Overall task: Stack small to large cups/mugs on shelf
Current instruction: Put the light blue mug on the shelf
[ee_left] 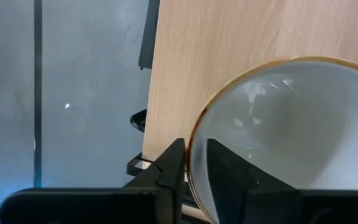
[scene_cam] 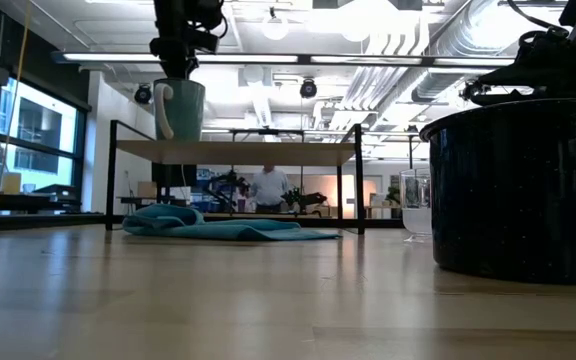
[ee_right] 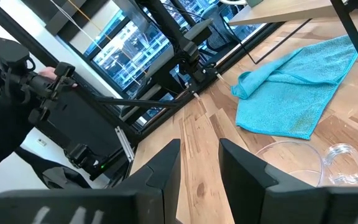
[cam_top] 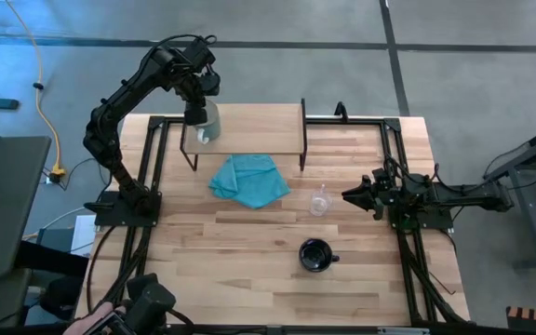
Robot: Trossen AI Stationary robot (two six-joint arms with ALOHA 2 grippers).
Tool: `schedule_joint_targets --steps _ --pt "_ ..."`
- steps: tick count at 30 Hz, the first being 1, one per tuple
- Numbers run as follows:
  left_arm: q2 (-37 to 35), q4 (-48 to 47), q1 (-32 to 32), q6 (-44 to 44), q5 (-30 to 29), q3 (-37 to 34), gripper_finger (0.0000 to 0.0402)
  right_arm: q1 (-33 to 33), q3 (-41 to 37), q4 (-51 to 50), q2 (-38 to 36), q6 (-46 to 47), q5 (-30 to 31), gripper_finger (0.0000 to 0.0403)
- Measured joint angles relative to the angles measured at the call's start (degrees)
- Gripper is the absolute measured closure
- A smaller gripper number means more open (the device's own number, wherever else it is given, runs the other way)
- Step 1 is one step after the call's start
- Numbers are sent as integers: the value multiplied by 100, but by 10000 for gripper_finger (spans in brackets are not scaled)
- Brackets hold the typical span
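left gripper (cam_top: 196, 113) is clamping the pale mug (cam_top: 205, 122) by its rim, one finger inside, and is holding it upright over the shelf (cam_top: 249, 126) left end, likely for setting down. right gripper (cam_top: 350, 194) is waiting slightly parted and empty beside the glass cup (cam_top: 319, 201). black mug (cam_top: 315, 254) is sitting on the table (cam_top: 249, 279), near the front.

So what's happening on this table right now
The left gripper is pinching the rim of the pale mug and holding it just above the left end of the shelf. The right gripper waits open near the glass cup. The black mug sits on the table, and a teal cloth lies by the shelf.
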Motion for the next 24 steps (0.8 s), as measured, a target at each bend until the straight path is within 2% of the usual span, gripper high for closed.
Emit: schedule_joint_targets --steps 8,24 --pt "0 4 0 -33 -123 0 289 0 0 2 0 11 0 302" --pt "0 316 -4 5 -293 0 284 0 0 2 0 57 -1 302"
